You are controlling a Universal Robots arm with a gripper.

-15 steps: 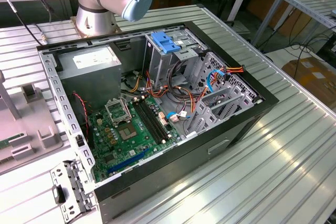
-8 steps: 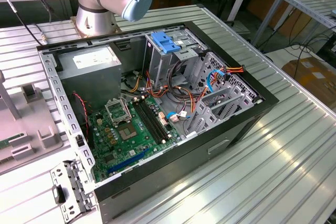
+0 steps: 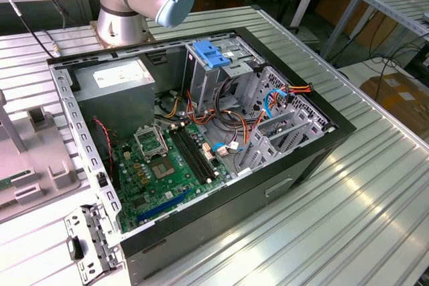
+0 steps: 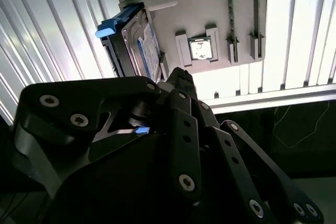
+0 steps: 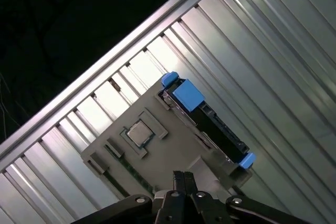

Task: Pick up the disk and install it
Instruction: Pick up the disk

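The disk (image 5: 210, 121) stands on its edge in a slot of a grey holder (image 5: 173, 148), with blue carrier rails at both ends. In the second wrist view the disk (image 4: 143, 51) shows its blue-striped label and a blue rail tab. My gripper (image 5: 182, 178) hangs above the holder, beside the disk and apart from it, with its black fingers (image 5: 178, 182) pressed together and nothing between them. Those fingers reach toward the disk's side in the second wrist view, where the gripper (image 4: 181, 77) is also shut.
A processor chip (image 5: 139, 133) lies in a recess of the holder (image 4: 210, 14). The holder (image 3: 40, 159) sits on the ribbed metal table at the exterior view's left. An open computer case (image 3: 201, 138) holds a grey drive cage (image 3: 281, 125), a blue bracket (image 3: 211, 53) and a power-supply box (image 3: 114, 85).
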